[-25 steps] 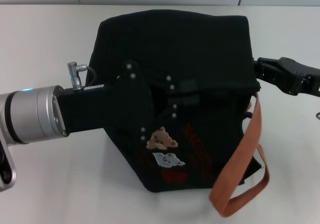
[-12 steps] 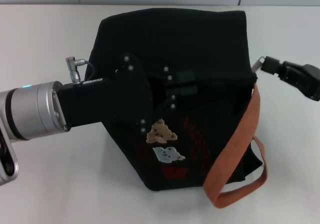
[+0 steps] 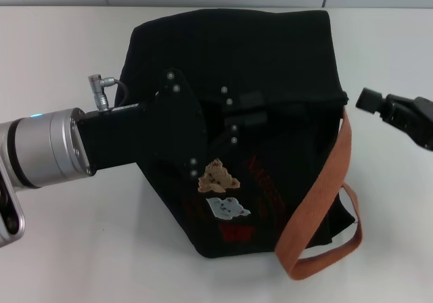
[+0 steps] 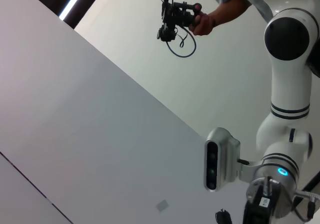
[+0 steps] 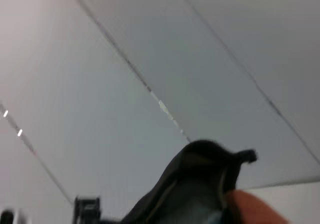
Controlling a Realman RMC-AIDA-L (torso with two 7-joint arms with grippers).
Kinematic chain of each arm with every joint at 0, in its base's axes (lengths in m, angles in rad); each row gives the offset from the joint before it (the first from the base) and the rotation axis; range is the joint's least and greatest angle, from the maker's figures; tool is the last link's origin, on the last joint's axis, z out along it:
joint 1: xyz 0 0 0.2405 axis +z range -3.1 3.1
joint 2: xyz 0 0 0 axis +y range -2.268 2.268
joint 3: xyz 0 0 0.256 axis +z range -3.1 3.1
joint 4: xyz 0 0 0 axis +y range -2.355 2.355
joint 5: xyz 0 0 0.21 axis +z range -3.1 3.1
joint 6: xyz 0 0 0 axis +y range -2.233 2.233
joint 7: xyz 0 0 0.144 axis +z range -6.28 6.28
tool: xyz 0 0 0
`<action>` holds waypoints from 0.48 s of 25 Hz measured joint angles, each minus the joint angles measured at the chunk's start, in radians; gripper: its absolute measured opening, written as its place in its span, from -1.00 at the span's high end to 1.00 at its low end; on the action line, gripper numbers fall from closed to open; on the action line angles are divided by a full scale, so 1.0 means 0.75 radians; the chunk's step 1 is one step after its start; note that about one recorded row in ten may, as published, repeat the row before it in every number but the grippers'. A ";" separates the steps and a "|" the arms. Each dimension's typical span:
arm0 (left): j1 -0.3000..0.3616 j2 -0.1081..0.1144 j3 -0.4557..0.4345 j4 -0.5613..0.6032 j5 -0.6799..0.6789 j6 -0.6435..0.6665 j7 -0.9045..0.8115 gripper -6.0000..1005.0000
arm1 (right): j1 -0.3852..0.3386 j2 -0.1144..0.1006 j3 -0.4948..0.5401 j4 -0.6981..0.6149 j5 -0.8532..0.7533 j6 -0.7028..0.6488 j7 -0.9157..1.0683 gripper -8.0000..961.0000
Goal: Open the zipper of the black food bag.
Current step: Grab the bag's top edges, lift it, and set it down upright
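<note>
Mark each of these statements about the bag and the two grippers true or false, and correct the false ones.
1. The left gripper is over the black food bag. True.
2. The right gripper is touching the bag. False: it sits off the bag's side, with white table showing between them.
3. One orange-brown strap hangs down the bag's side toward the robot's right. True.
4. The bear patches are covered by the left gripper. False: they show just below it.
5. The bag is lying inside a tray. False: it stands directly on the table.
</note>
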 joint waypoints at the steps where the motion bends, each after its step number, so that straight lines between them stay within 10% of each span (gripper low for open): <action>1: 0.000 0.000 0.000 0.000 0.000 -0.001 0.000 0.82 | 0.001 -0.002 -0.003 -0.020 -0.012 -0.008 -0.014 0.97; 12: -0.003 0.000 0.002 -0.001 0.000 -0.001 -0.003 0.82 | -0.019 0.038 -0.019 -0.156 -0.034 -0.010 -0.309 0.64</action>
